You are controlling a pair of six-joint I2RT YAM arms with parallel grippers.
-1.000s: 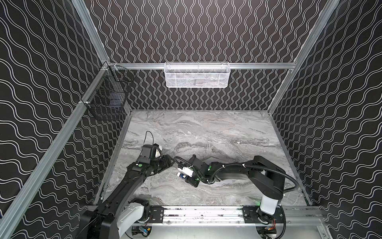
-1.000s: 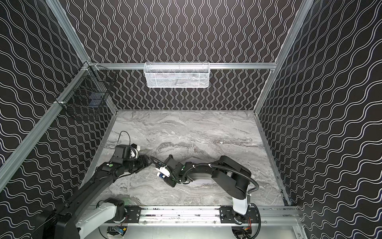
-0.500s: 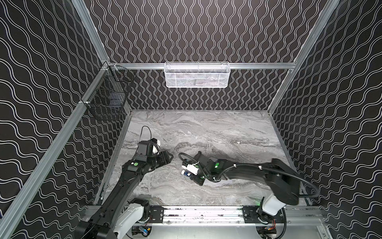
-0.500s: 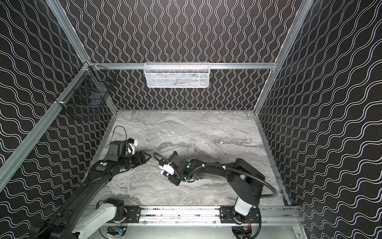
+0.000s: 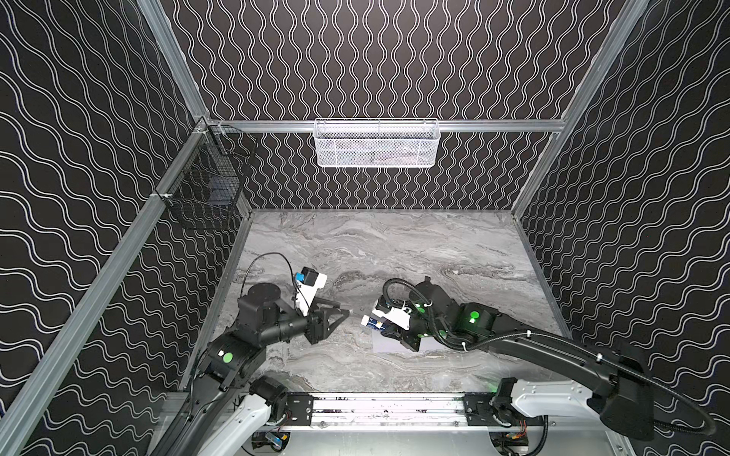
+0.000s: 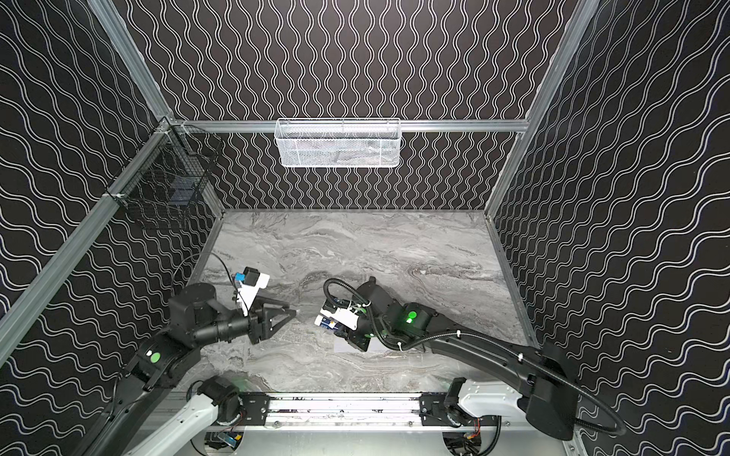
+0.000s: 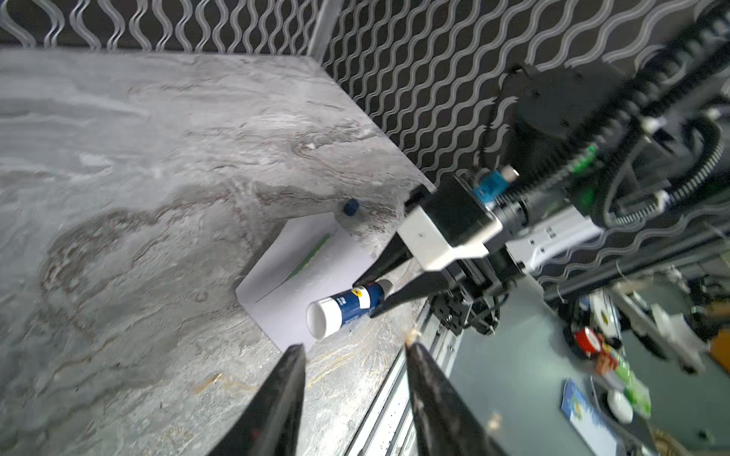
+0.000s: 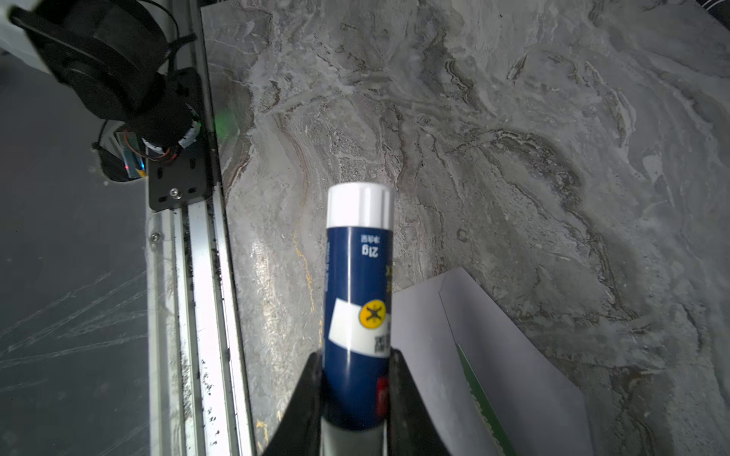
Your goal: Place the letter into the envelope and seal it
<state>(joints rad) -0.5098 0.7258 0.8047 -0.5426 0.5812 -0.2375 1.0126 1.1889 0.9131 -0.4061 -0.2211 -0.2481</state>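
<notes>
Lying lengthwise along front rail (image 5: 387, 406): envelope (image 7: 284, 300) (right gripper (image 8: 355, 357) holds glue stick (image 8: 357, 276))

I see two arms of matte black links, the left arm (image 5: 272, 329) and the right arm (image 5: 553, 347), each dotted with glowing green indicator lights (image 5: 474, 316) and ending in a white base shell (image 5: 553, 398) fixed by black screwed plates (image 5: 300, 408) to a silver aluminium rail (image 5: 387, 406). A white-and-black wrist camera block (image 5: 312, 286) with a blue connector (image 5: 299, 277) sits on each wrist, fed by a thin black cable (image 5: 272, 253) on the left and ribbed black conduit (image 5: 397, 280) cinched with white zip ties (image 5: 528, 334) on the right. The jaws are black tapered wedges.
</notes>
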